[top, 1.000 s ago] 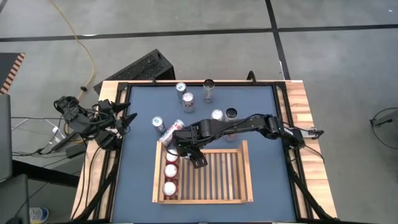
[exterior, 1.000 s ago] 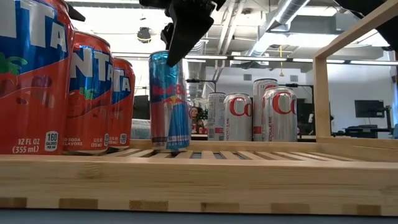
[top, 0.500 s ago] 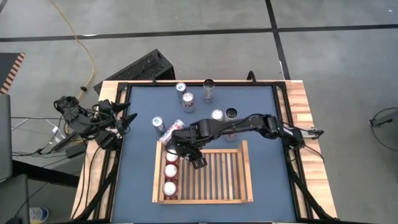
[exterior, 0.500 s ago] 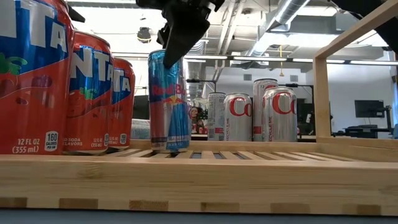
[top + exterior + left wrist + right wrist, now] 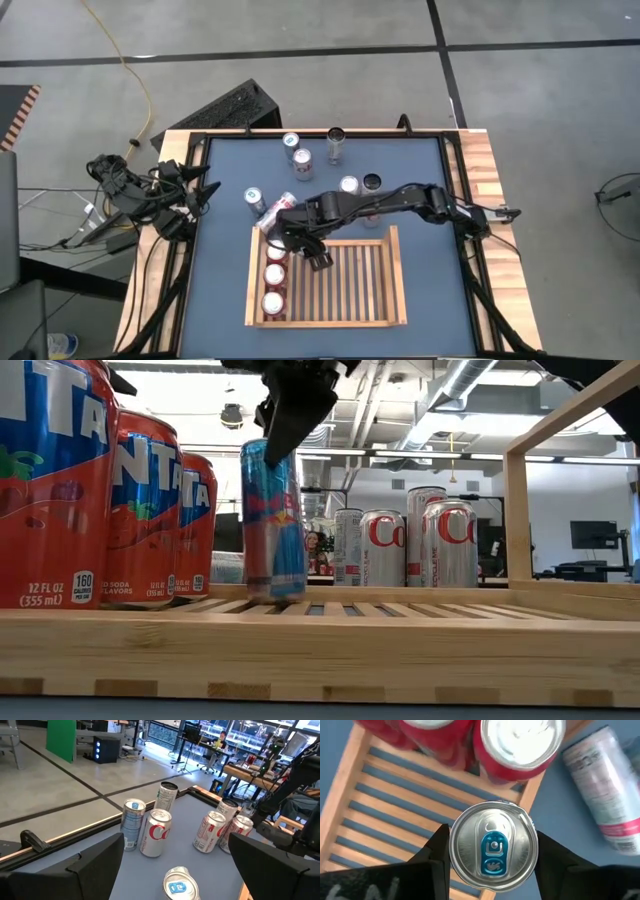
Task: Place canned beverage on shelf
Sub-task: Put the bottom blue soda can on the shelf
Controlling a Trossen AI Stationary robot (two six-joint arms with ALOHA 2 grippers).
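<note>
While the left gripper (image 5: pixel 170 865) waited wide open beside the table's left edge, the right gripper (image 5: pixel 492 847) hung over the shelf (image 5: pixel 398 290) — its fingers (image 5: pixel 437 850) closed on the slim blue can (image 5: pixel 272 520), which stood upright on the slats just beside three red cans (image 5: pixel 110 500).

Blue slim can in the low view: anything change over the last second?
The right gripper closed in on the slim blue-and-silver can, which blurs now, as if nudged. It stands on the light-wood slatted shelf. The three red cans kept still.
</note>
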